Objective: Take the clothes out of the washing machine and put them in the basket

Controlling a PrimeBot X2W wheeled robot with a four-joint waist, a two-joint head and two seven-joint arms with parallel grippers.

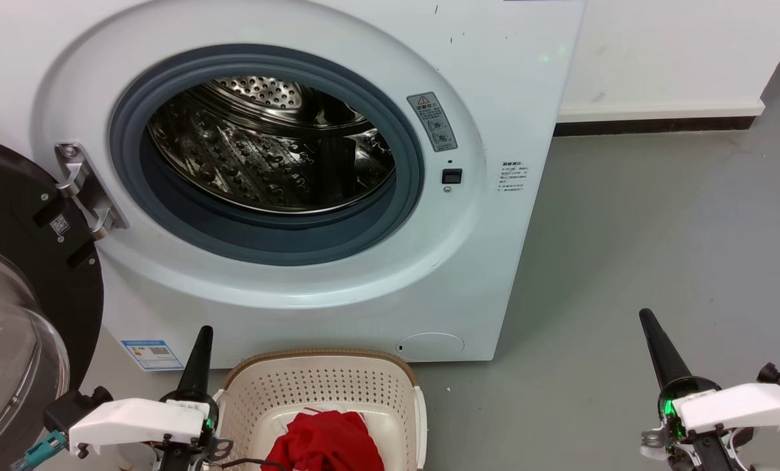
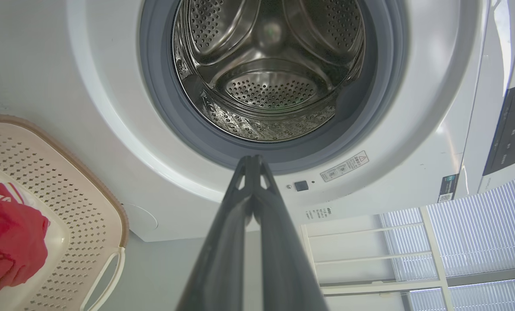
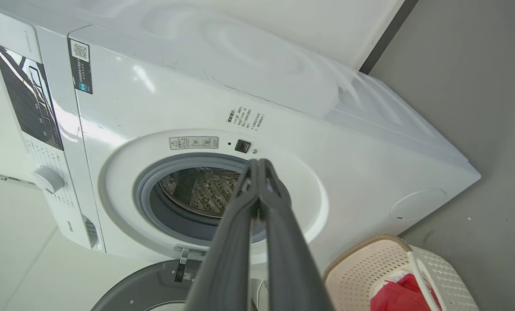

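The red clothes (image 1: 327,441) lie bunched inside the cream basket (image 1: 265,389), which stands on the floor in front of the washing machine (image 1: 494,98). Its dark door (image 1: 10,216) hangs open at the left and the steel drum (image 1: 265,150) holds nothing that I can see. My left gripper (image 1: 203,333) is shut and empty, just left of the basket. My right gripper (image 1: 644,317) is shut and empty over the floor at the right. The left wrist view shows the clothes (image 2: 7,237) in the basket (image 2: 80,203) and my left gripper (image 2: 253,157) pointing at the drum (image 2: 266,77). The right wrist view shows my right gripper (image 3: 259,162), the basket (image 3: 369,259) and the clothes (image 3: 395,293).
Grey floor (image 1: 658,229) stretches to the right of the machine up to a white wall with a dark skirting (image 1: 658,124). The open door's glass bulge (image 1: 4,353) sits close to my left arm. A white shelf frame (image 2: 369,250) appears in the left wrist view.
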